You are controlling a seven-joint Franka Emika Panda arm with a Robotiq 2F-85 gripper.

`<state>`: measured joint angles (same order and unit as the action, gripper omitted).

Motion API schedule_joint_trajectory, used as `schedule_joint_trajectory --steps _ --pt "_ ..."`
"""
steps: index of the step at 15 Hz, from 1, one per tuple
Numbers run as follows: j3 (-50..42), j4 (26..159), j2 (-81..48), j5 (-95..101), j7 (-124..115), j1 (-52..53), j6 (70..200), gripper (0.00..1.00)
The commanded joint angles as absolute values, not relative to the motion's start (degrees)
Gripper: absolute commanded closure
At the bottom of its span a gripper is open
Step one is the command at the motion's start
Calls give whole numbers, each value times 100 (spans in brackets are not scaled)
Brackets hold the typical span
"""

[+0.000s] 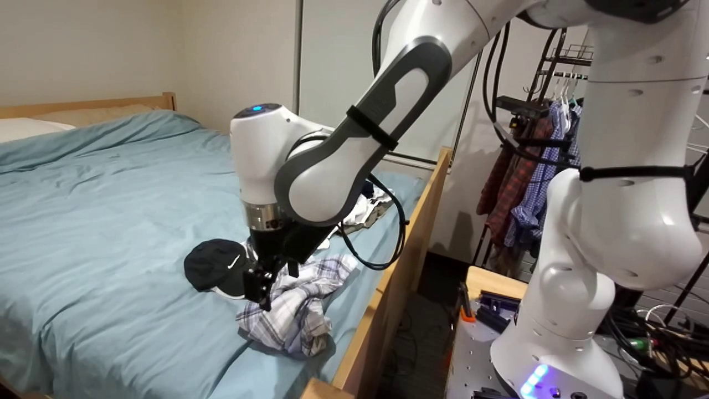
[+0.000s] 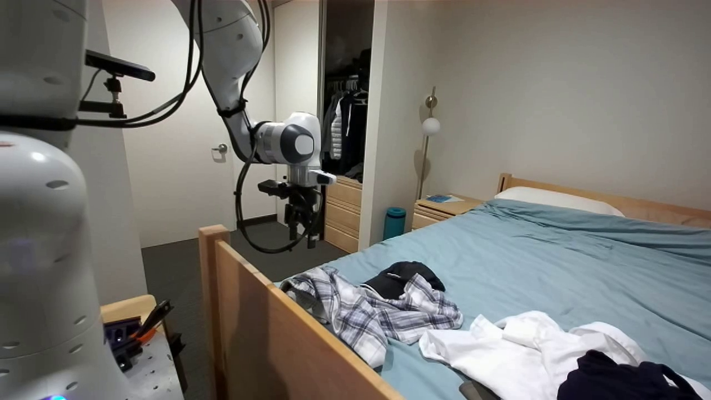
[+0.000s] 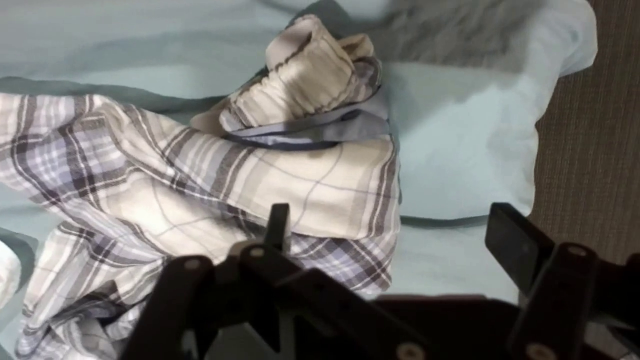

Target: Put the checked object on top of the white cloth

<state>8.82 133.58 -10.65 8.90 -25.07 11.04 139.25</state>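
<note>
clearly below the pincer [image 2: 303, 238], checked garment [image 2: 366, 316]

The arm [image 1: 412, 91] hides part of the white cloth [image 1: 363, 210] in an exterior view. In the wrist view the left edge crops the checked garment [image 3: 190, 207], and the jaws cover some of it.

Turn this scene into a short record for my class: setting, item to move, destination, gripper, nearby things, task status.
Setting: bed
Item to move: checked cloth, lying crumpled on the bed
Destination: white cloth, on the same bed, with a dark cloth partly over it
Gripper: open, holding nothing, raised above the bed
Nearby: black cap beside the checked cloth
Task status: not done; the checked cloth is not on the white cloth
</note>
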Motion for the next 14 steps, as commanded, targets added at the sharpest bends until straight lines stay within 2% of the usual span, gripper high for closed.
schedule_joint_trajectory --steps 1,5,9,14 --pt "899 13277 -1281 906 -1469 1151 13868 0" --pt "903 13013 -1392 1151 -535 1225 13530 0" --pt "883 13080 -1355 1008 -669 1241 13641 0" --pt "690 12845 -1413 2502 2 1290 12920 0"
